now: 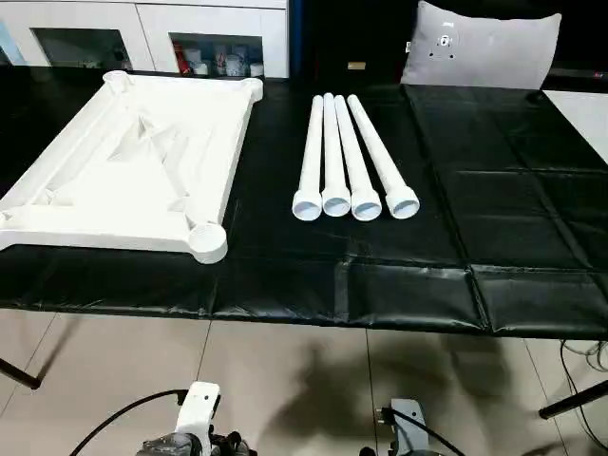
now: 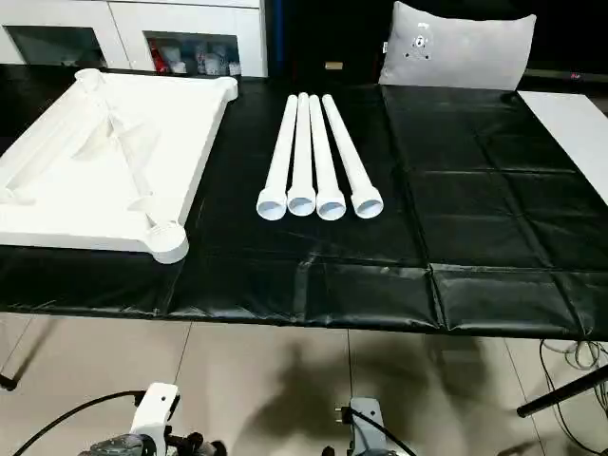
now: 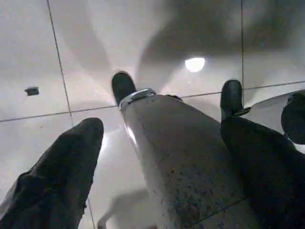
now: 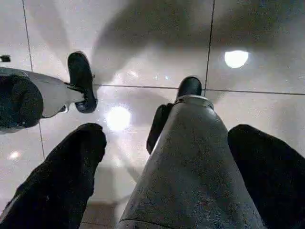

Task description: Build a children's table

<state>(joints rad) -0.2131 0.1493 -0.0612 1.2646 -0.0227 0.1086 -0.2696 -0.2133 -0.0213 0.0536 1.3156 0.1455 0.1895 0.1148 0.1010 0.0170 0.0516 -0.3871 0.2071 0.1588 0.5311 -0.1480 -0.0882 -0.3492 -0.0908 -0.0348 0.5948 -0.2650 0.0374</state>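
The children's table lies in parts on a black padded work surface. Its white tabletop rests upside down at the left, ribbed underside up, with round sockets at the corners. Several white tapered legs lie side by side in the middle, open ends toward me. Both arms hang low, below the surface's front edge. My left gripper is open over the tiled floor, nothing between its fingers. My right gripper is open too, empty, with my own lower leg behind it.
A grey cushion leans at the back right. White cabinets stand behind the surface, and a white panel lies at its right edge. Cables and black frame legs sit on the floor.
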